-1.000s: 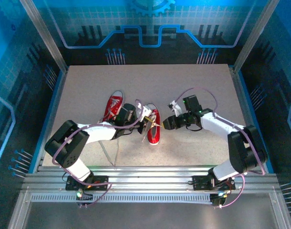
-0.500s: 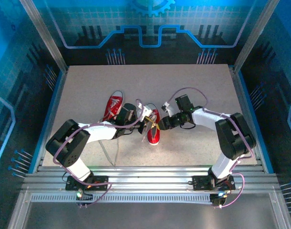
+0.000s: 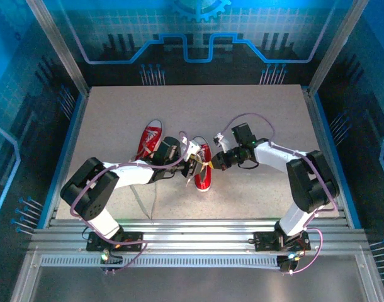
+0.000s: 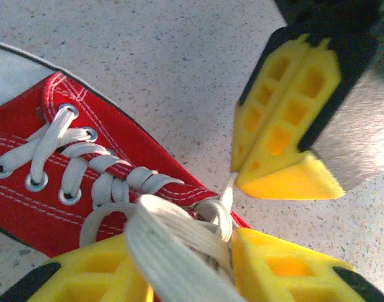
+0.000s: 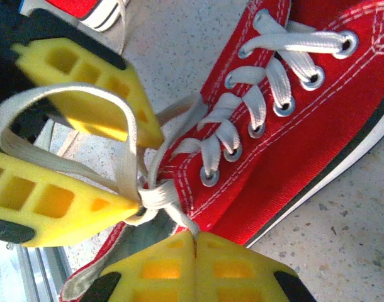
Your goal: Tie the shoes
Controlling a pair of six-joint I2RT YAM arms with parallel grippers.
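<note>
Speckled beige table [image 3: 261,119] sits inside a blue-lit enclosure with metal framing, and both arms reach inward from the near edge to meet over the shoes. Of the pair, the left shoe [image 3: 151,137] lies a little farther back, partly hidden by the left arm. The right shoe [image 3: 204,179] lies just beside it toward the centre, red canvas with a white sole edge, its length running front to back. The two grippers come together over this right shoe's lacing. The right gripper [image 5: 195,242] has its yellow fingers pressed flat together, with a strand of the white lace [image 5: 126,148] pinched at their tips just off the shoe's open throat. The left gripper [image 4: 189,258] faces it from the other side with its fingers [image 5: 85,88] standing apart. A loop of the same lace runs through the gap between them and drapes round one finger, lying loose rather than clamped. Between the two grippers the strands cross in a small knot-like tangle just above the red canvas. Further along the shoe the lace zigzags through metal eyelets [image 5: 283,108] in neat rows.
</note>
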